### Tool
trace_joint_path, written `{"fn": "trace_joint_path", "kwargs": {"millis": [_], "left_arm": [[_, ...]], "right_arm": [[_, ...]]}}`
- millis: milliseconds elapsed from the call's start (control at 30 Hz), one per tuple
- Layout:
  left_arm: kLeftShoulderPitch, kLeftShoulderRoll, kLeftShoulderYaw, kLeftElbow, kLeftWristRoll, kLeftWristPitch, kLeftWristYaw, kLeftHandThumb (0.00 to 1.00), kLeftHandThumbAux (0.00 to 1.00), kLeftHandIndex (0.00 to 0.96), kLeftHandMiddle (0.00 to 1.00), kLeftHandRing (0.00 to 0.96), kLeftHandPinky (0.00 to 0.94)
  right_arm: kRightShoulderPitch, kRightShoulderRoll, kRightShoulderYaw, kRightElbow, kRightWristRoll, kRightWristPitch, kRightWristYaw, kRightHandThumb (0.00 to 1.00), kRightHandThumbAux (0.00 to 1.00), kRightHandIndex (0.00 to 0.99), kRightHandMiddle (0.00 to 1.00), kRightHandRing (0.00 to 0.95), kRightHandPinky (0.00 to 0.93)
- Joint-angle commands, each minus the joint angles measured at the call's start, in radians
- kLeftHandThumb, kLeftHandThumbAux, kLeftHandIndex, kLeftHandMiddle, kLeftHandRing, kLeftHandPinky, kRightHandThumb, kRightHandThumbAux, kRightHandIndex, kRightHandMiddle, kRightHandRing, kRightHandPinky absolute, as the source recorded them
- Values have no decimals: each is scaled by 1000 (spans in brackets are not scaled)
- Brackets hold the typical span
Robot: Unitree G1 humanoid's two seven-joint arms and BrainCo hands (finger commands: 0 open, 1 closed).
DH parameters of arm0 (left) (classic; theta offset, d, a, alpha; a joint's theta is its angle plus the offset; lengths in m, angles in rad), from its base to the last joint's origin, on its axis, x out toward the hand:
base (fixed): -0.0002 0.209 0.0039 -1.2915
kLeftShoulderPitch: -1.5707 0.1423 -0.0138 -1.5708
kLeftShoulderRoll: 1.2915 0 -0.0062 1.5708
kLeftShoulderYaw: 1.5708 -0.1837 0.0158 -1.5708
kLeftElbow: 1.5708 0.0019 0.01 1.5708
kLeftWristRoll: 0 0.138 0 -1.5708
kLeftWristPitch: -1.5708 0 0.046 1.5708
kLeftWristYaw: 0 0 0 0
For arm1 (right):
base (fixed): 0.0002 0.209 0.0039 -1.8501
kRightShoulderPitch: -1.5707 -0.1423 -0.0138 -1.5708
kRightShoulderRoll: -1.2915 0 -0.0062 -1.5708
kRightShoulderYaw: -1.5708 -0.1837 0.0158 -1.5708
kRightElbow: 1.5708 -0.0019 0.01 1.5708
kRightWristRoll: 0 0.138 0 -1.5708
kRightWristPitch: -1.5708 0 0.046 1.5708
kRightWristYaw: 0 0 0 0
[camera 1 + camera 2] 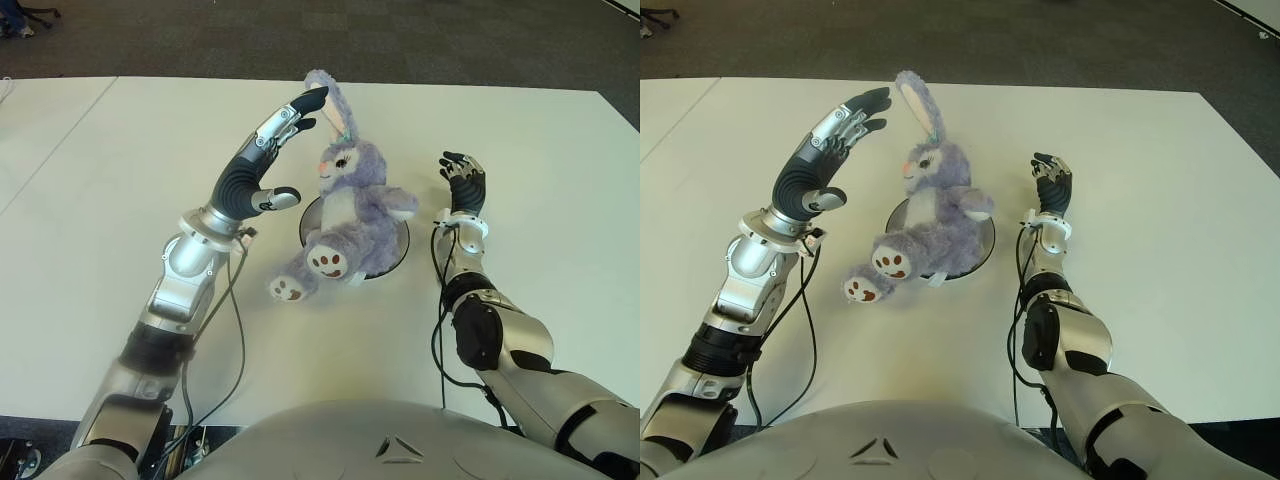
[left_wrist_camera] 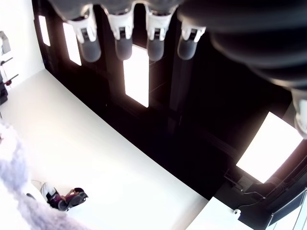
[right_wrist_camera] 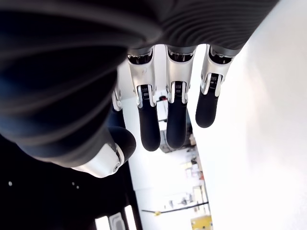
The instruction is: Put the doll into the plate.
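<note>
A: The fingers point(image 1: 290, 115) of the left hand point(image 1: 262, 150) are stretched out straight and hold nothing; the hand is raised just left of the doll point(image 1: 350, 205), the fingertips near one ear, and I can't tell whether they brush it.

B: Where is the doll itself?

A: Sitting on the plate point(image 1: 398, 255), leaning back, trunk over the dish, both feet hanging past the rim toward the robot onto the white surface point(image 1: 120, 200).

B: So what makes the step go well?

A: I'd judge the placing nearly done. Draw the left hand away sideways, clear of the ear, so the doll isn't tipped off.

B: And to the right?

A: The right hand point(image 1: 463, 180) shows beside the plate, its fingers point(image 3: 176, 122) loosely extended, empty.
</note>
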Motion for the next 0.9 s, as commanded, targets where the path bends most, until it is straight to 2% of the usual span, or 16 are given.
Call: {"fn": "trace_joint_path", "kwargs": {"millis": [33,633,667,700,733,767,900], "left_arm": [[13,-26,22,24,5,31,-40,25,342,0,0,0,0],[18,-57,39,21,21,37,-63,25,342,0,0,0,0],[-207,-23,82,542,56,147,23,25,342,0,0,0,0],[-375,2,113,932,82,230,87,6,377,0,0,0,0],[-488,19,134,1194,99,283,130,3,382,0,0,0,0],[-545,27,144,1327,107,309,151,0,387,0,0,0,0],[-559,32,120,1372,134,319,182,0,391,0,0,0,0]], "right_arm": [[208,69,-13,143,21,145,-5,712,738,399,310,284,228],[210,66,-14,143,22,146,-2,712,738,399,310,284,228],[210,68,-20,143,28,146,2,712,738,399,310,284,228],[210,68,-24,143,33,147,5,713,738,400,309,284,252],[211,69,-27,143,36,146,8,714,738,400,309,285,256],[211,70,-29,143,38,146,9,714,738,400,309,285,260],[215,69,-32,141,41,142,13,714,738,400,310,286,235]]}}
